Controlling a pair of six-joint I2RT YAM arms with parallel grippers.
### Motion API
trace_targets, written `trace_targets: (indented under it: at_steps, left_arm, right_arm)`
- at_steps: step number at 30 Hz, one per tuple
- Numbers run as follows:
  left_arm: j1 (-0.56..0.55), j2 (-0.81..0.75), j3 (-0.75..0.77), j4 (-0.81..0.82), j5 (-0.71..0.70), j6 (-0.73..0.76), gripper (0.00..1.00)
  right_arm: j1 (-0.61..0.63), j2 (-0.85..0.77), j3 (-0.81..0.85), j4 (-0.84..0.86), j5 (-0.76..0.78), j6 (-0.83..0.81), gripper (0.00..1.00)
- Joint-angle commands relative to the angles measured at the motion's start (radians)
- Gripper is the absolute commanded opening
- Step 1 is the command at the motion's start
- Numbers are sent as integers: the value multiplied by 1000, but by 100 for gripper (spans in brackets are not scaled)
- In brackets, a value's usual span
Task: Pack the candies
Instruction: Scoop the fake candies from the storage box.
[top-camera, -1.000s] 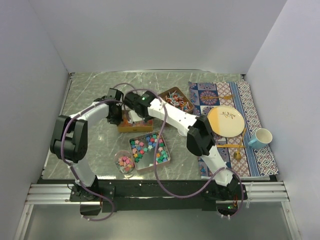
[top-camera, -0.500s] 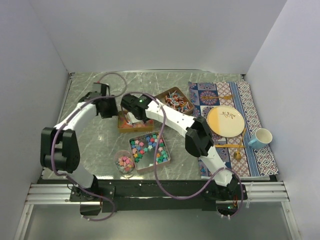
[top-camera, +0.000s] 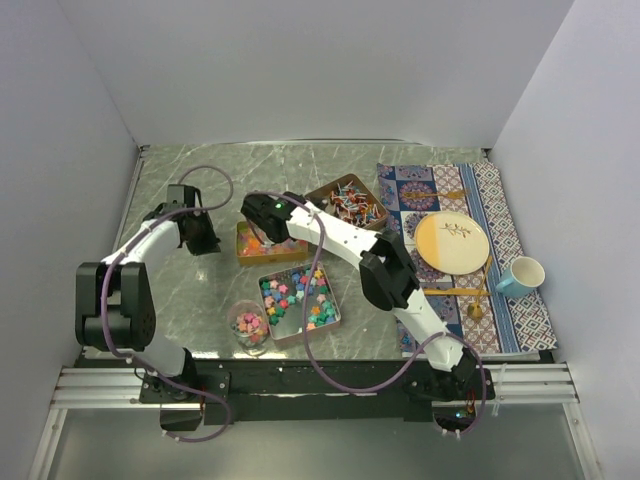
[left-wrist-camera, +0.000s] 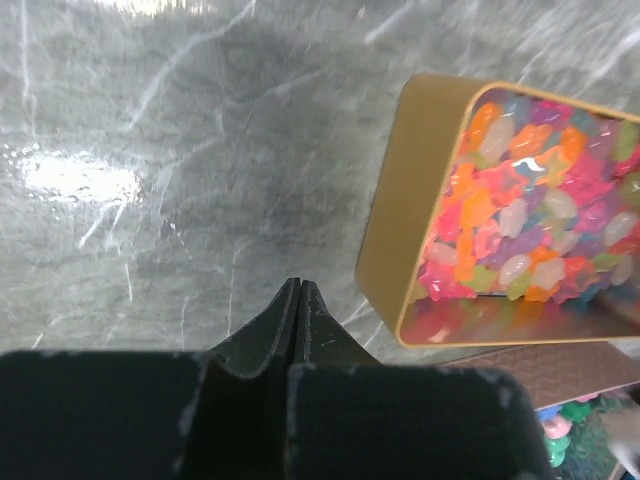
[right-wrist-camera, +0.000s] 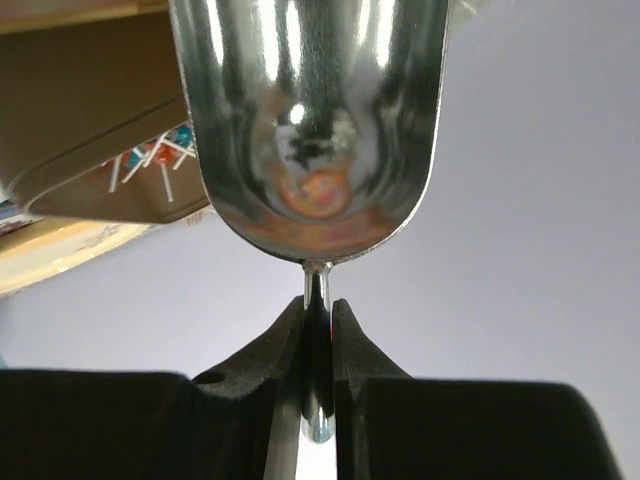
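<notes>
Orange, pink and yellow candies (left-wrist-camera: 520, 190) fill a gold tin (left-wrist-camera: 412, 200) standing just right of my left gripper (left-wrist-camera: 298, 287), which is shut and empty over bare marble. From above, the left gripper (top-camera: 205, 238) sits left of that tin (top-camera: 243, 243). My right gripper (right-wrist-camera: 318, 305) is shut on the thin handle of a shiny metal scoop (right-wrist-camera: 315, 120), whose bowl looks empty. The right gripper (top-camera: 258, 222) hangs over the gold tin's far edge. Star candies (top-camera: 295, 295) lie in a near tin, lollipops in a far tin (right-wrist-camera: 90, 150).
A small glass jar (top-camera: 249, 323) with some candies stands at the near left of the star tin. A patterned placemat (top-camera: 500, 190) on the right carries a plate (top-camera: 452, 243), a light blue cup (top-camera: 522, 275) and gold cutlery. White walls close in on three sides.
The left gripper has pulled back leftward off the gold tin onto bare marble and has shut. The right arm has shifted slightly left, still gripping the scoop.
</notes>
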Motion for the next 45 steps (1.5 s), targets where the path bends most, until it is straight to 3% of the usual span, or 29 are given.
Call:
trace_targets:
  at_steps: [1,7,16,28,35,45]
  left_arm:
    - [5,-85,-7,62,32,-19,1]
    - [5,-122,-89,79,93,-54,1]
    - [5,-44,-136,115,234,-111,1]
    - [-15,86,-116,155,288,-129,1]
    - [-27,131,-104,181,328,-119,1]
    - [-63,183,-53,164,333,-90,1]
  right_arm:
    - [20,-12,-58,47,126,-409,0]
    - [55,-26,-157,106,139,-458,0]
    - [97,17,-111,189,59,-567,0]
    - [72,51,-51,12,-150,-348,0]
    - [52,31,-120,80,-268,-294,0]
    - [42,80,-91,129,-329,-283,0]
